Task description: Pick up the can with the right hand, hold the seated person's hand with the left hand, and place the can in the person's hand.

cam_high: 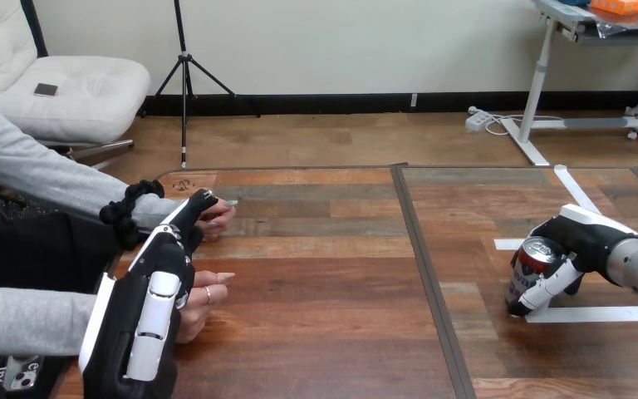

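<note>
Far right, can (534, 259) in right robot hand (580, 235)

The can (534, 264) inside the right hand's (581, 237) curled fingers (548, 283) is shiny metal, painted silver and red with a bare silver top. Those fingers are matt black plastic with smooth white segments. The left hand (141, 324) has glossy white plastic shells. Under the fingers, the table (341, 316) is smooth wood with matt white tape (598, 314).
</note>
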